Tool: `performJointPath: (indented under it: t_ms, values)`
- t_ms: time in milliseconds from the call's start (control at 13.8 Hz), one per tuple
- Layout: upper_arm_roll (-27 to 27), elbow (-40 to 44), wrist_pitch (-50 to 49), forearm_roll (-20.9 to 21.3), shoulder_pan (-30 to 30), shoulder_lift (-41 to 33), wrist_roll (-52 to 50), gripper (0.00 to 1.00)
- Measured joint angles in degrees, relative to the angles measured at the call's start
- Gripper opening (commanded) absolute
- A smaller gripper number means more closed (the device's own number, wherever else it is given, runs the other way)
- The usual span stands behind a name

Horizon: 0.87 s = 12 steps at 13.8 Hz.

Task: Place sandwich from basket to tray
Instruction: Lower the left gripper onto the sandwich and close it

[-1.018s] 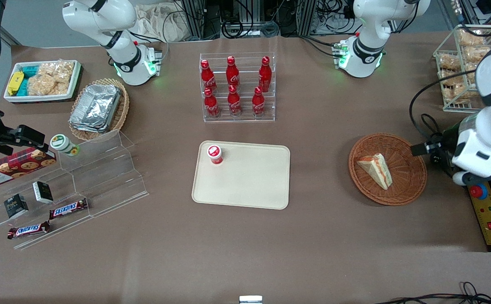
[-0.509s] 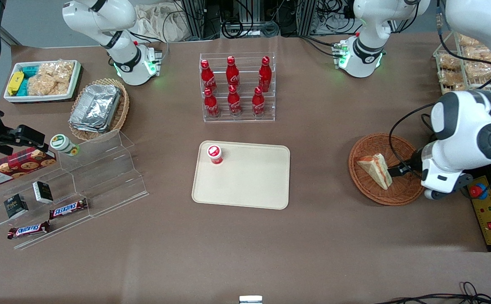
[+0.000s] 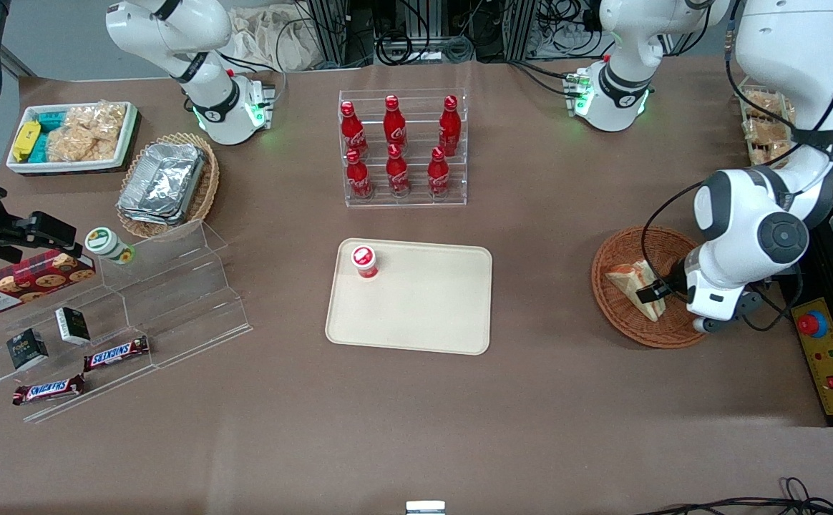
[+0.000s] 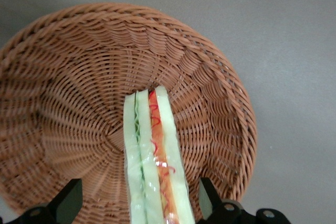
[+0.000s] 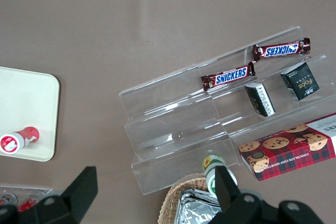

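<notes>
The sandwich (image 3: 631, 285), a wedge of pale bread with orange-red and green layers, lies in the round reddish-brown wicker basket (image 3: 620, 315) toward the working arm's end of the table. My left gripper (image 3: 654, 292) hangs low over the basket, open, above the sandwich and not touching it. In the left wrist view the sandwich (image 4: 154, 156) runs between the two fingers (image 4: 68, 201) over the basket weave (image 4: 79, 77). The cream-beige tray (image 3: 424, 315) lies at the table's middle.
A small red-capped cup (image 3: 364, 260) stands on the tray's corner. A clear rack of red bottles (image 3: 402, 146) stands farther from the camera than the tray. A yellow control box (image 3: 828, 357) with a red button lies beside the basket. A wire rack of snacks (image 3: 763, 121) stands farther back.
The left arm has lowered over the basket. The gripper went from high over the basket to closer above the sandwich. The sandwich has not moved.
</notes>
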Motion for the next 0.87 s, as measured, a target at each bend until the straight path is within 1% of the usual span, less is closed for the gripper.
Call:
performJointPath:
  t_ms: [218, 364, 436, 582, 655, 727, 800, 873]
  values:
    - [0.0, -0.3, 2.2, -1.8, 0.0, 1.6, 0.0, 1.00]
    - [0.0, -0.4, 2.6, -2.1, 0.0, 2.2, 0.0, 1.00]
    - [0.0, -0.5, 3.1, -2.6, 0.0, 2.4, -0.1, 0.98]
    - [0.0, -1.4, 4.6, -3.3, 0.0, 2.6, -0.1, 0.70]
    - [0.0, -1.8, 5.1, -3.4, 0.0, 2.6, -0.1, 0.60]
    - [0.0, -2.1, 5.3, -3.4, 0.0, 2.7, -0.1, 0.46]
    - [0.0, -2.2, 5.3, -3.4, 0.0, 2.7, -0.1, 0.37]
    - [0.0, -2.2, 5.3, -3.4, 0.0, 2.7, -0.1, 0.35]
